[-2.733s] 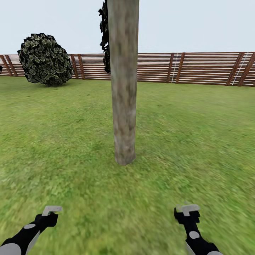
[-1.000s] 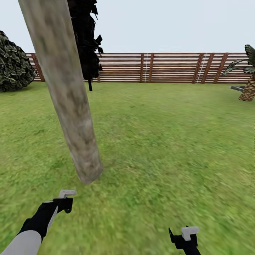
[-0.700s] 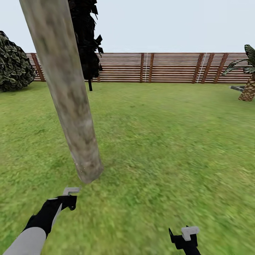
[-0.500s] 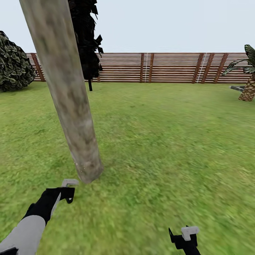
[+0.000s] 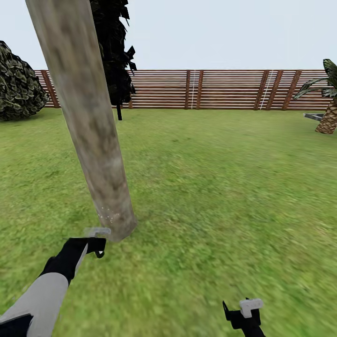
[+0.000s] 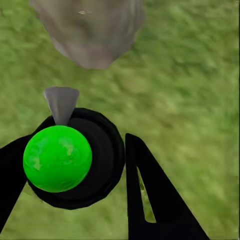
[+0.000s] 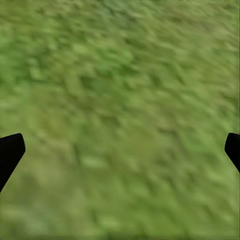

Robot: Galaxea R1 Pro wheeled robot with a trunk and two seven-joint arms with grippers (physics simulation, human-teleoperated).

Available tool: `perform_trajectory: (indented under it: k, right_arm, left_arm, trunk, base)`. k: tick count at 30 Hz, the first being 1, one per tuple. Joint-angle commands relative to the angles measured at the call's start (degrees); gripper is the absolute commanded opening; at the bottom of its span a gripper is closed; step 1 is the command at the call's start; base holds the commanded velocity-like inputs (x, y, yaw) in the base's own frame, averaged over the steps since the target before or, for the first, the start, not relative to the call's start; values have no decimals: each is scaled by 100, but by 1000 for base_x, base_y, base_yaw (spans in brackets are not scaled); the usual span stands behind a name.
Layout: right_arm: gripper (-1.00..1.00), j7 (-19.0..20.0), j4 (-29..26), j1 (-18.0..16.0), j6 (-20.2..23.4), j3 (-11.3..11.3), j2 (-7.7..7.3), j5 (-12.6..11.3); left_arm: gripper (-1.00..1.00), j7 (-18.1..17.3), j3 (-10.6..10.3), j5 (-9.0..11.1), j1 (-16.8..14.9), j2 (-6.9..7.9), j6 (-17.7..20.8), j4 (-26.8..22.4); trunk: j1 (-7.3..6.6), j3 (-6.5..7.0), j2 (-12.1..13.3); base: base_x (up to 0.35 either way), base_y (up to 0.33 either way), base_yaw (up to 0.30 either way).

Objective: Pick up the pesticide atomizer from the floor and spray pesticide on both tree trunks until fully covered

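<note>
left gripper (image 6: 95, 165) is pinching the atomizer (image 6: 60, 157), nozzle aiming at the trunk (image 5: 100, 187) base. right gripper (image 7: 120, 150) is hanging spread. speckles are few, so sweeping slowly upward looks wise.

No legible text, labels, brands, numbers or signs anywhere in these views. Surfaces checked: the tree trunk (image 5: 89, 126), the slatted fence (image 5: 220, 90) and the green-topped atomizer (image 6: 58, 158) all carry no markings.
</note>
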Motion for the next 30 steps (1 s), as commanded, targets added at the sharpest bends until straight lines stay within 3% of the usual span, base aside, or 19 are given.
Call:
perform_trajectory:
  k: [1,3,4,5,7,9,11,14,16,18,20,21,23,24,25,28,30]
  right_arm:
    - [100,-2,0,2,0,-1,-1,1]
    - [100,-4,0,2,-1,-2,-8,1]
    - [100,-4,0,1,-1,-2,-15,1]
    - [100,-6,0,2,0,-2,-18,1]
    - [100,-8,3,2,-1,-2,-19,1]
    - [100,-8,3,2,0,-2,-20,1]
    - [100,-12,4,0,0,-2,-26,2]
    - [100,-13,6,0,0,-2,-35,2]
    - [100,-13,8,0,0,-2,-37,1]
    - [100,-13,9,0,0,-2,-37,3]
    - [100,-13,9,0,0,-2,-37,1]
    - [100,-13,9,0,0,-2,-37,1]
    - [100,-13,9,1,0,-2,-37,1]
    - [100,-13,9,2,0,-2,-37,2]
    - [100,-13,9,0,0,-2,-37,2]
    - [100,-13,9,1,0,-2,-34,7]
    - [100,-12,9,0,0,-2,-30,4]
  left_arm:
    - [-100,7,-31,-43,-14,-158,16,-2]
    - [-100,11,-83,-54,-115,-245,111,-6]
    - [-100,2,-82,-60,-215,-139,180,-3]
    - [-100,-4,-65,-34,-253,75,208,-2]
    - [-100,-2,-78,-21,-269,232,222,-1]
    - [-100,3,-89,-21,-283,178,222,-2]
    - [-100,5,-129,-35,-307,-121,230,-41]
    - [-100,0,-156,-32,-363,-233,347,-327]
    - [-100,-20,-162,-33,-427,-61,776,-559]
    - [-100,-51,-144,-15,-449,188,856,-593]
    - [-100,-367,-138,-3,-425,500,908,-614]
    - [-100,-488,-150,-7,-416,514,914,-619]
    - [-100,-581,-162,-5,-440,428,928,-628]
    - [-100,-604,-182,-10,-460,286,936,-631]
    - [-100,-621,-219,-17,-551,33,978,-704]
    - [-100,-636,-238,-20,-668,-76,1275,-973]
    - [-100,-644,-238,-27,-699,-13,1428,-1196]
  trunk:
    - [0,0,0]
    - [0,0,0]
    - [0,0,0]
    - [0,0,0]
    - [0,0,0]
    - [0,0,0]
    - [0,0,0]
    - [0,0,0]
    - [0,0,0]
    - [0,0,0]
    - [0,0,0]
    - [0,0,0]
    - [0,0,0]
    - [0,0,0]
    - [0,0,0]
    - [0,0,0]
    - [0,0,0]
  base:
    - [0,0,0]
    - [0,0,0]
    - [0,0,0]
    - [0,0,0]
    - [0,0,0]
    - [0,0,0]
    - [0,0,0]
    - [0,0,0]
    - [0,0,0]
    - [0,0,0]
    - [0,0,0]
    - [0,0,0]
    - [0,0,0]
    - [0,0,0]
    - [0,0,0]
    - [0,0,0]
    - [0,0,0]
